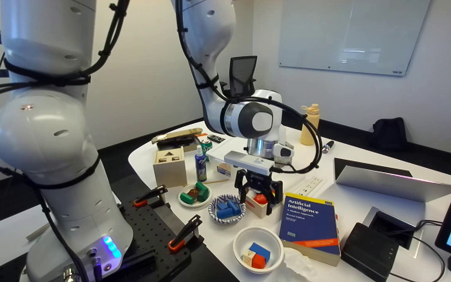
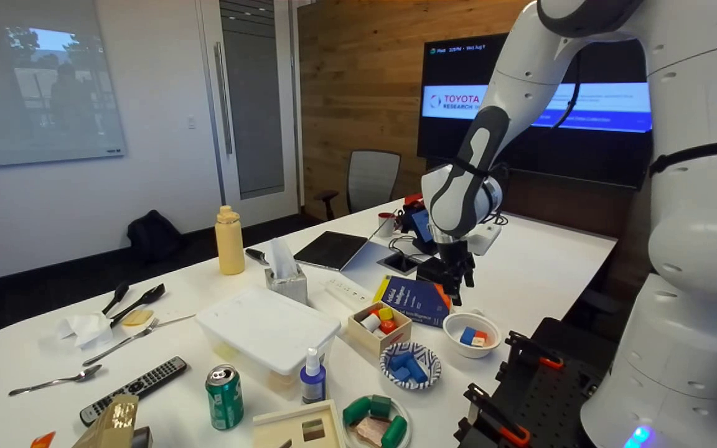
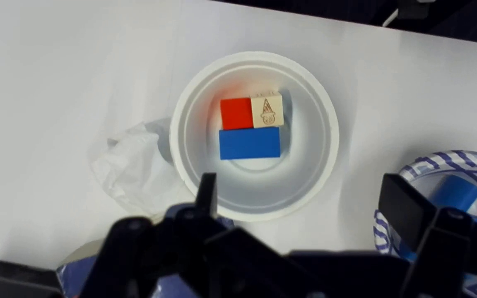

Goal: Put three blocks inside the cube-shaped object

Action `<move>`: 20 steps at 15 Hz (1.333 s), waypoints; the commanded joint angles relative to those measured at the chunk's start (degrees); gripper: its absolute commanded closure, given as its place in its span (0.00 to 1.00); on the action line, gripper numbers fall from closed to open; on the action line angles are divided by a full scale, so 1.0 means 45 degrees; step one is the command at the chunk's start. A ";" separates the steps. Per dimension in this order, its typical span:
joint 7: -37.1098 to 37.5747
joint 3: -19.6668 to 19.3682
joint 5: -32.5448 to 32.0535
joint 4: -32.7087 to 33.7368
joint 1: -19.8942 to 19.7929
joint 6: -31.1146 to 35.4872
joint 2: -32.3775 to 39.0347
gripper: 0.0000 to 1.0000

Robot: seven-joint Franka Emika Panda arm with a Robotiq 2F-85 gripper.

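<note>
A red block, a blue block and a cream block with a printed drawing lie together in a white bowl. Several blue blocks lie in a patterned bowl. The tan wooden cube-shaped box has shaped holes in its top. It is cut off at the bottom of an exterior view and out of the wrist view. My gripper is open and empty, pointing down above the table. In the wrist view its fingers overlap the near edges of both bowls.
A small wooden box with red, yellow and white pieces stands beside the patterned bowl. A plate holds green blocks. A thick book, a spray bottle, a lidded plastic container and crumpled tissue are nearby.
</note>
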 commanded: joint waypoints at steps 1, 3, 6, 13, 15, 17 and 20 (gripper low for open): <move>0.0025 -0.0234 0.0340 0.0643 -0.0308 0.0351 0.1291 0.00; 0.0018 -0.0234 0.0452 0.0878 -0.0466 0.0603 0.1866 0.00; -0.0046 -0.0152 0.0746 0.1265 -0.0668 0.0776 0.2705 0.00; -0.0264 0.0026 0.1348 0.2234 -0.1043 0.0426 0.4437 0.00; -0.0255 0.0091 0.1451 0.2310 -0.1054 0.0339 0.4674 0.00; -0.0233 0.0143 0.1516 0.2287 -0.1049 0.0257 0.4708 0.00; -0.0139 0.0122 0.1522 0.2269 -0.0952 0.0236 0.4760 0.12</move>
